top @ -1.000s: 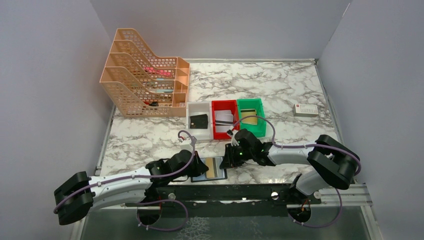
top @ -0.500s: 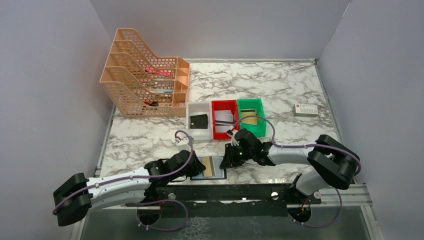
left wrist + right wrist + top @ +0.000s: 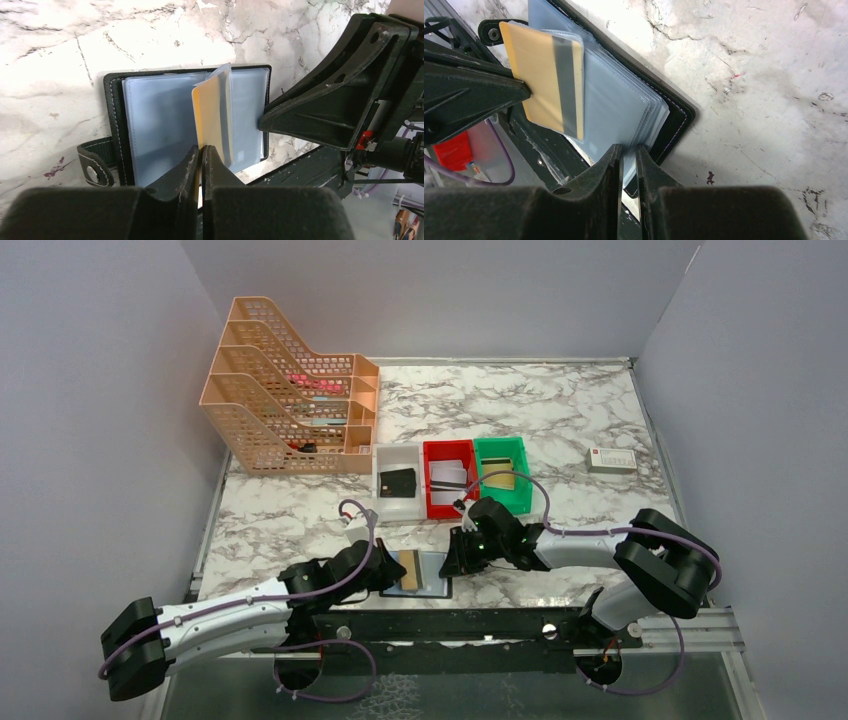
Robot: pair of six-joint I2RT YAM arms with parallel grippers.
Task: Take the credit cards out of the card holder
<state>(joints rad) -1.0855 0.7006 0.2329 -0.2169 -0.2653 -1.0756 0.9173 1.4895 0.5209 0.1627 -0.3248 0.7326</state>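
The black card holder lies open at the table's near edge, its blue-grey plastic sleeves up. My left gripper is shut on a tan-gold credit card with a dark stripe, drawn partly out of a sleeve to the left. My right gripper is shut on the holder's right edge, pinching the sleeves there.
White, red and green bins stand behind the holder, each with a card-like item inside. A peach file rack is at back left. A white box with a red mark lies at right. A black rail borders the near edge.
My left gripper has pulled back to the left with the tan-gold card, sliding it further out of its sleeve. My right gripper has stayed on the holder.
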